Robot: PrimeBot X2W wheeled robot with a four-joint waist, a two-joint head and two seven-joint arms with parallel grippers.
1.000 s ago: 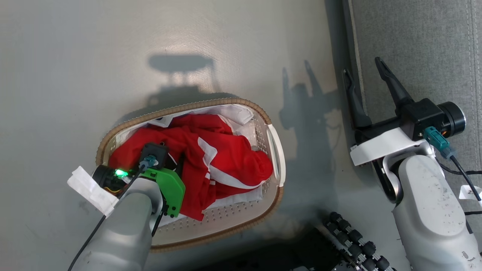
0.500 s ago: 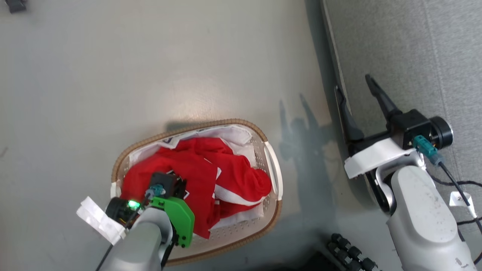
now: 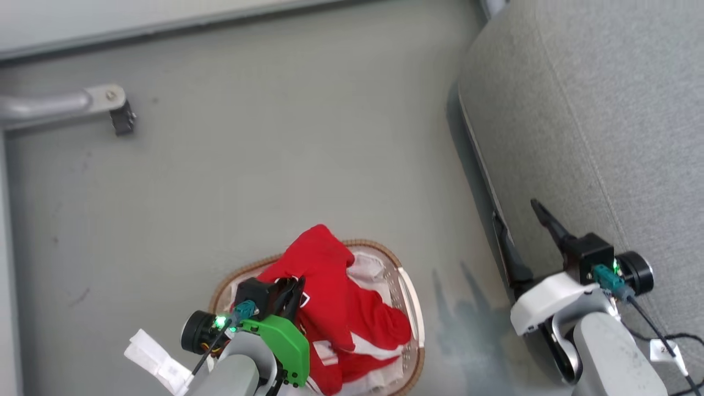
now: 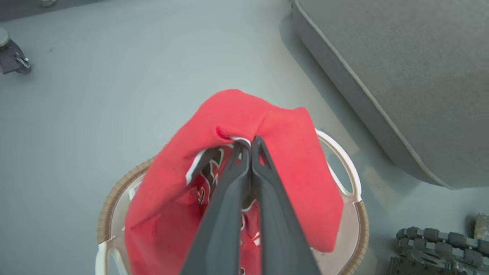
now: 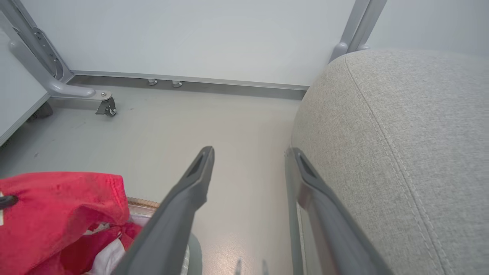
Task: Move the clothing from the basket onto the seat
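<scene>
Grey floor (image 3: 275, 165), white wall (image 5: 191, 38), metal frame leg (image 5: 72, 91) on caster (image 5: 108, 108).

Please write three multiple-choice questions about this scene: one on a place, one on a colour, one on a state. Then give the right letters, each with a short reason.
1. In the head view, on which side of the basket is the seat?
A. left
B. right
C. beneath it

2. What colour is the clothing mainly?
A. blue
B. green
C. red

3. How do the left gripper and the right gripper stand?
A. left shut on the clothing, right open
B. both open
C. left open, right shut on the basket

Answers:
1 B: the grey cushion lies along the right side, while the basket is at the lower middle.
2 C: the fabric is bright red with white stripes.
3 A: the left fingers pinch a fold of red fabric, and the right fingers stand wide apart and hold nothing.
</scene>
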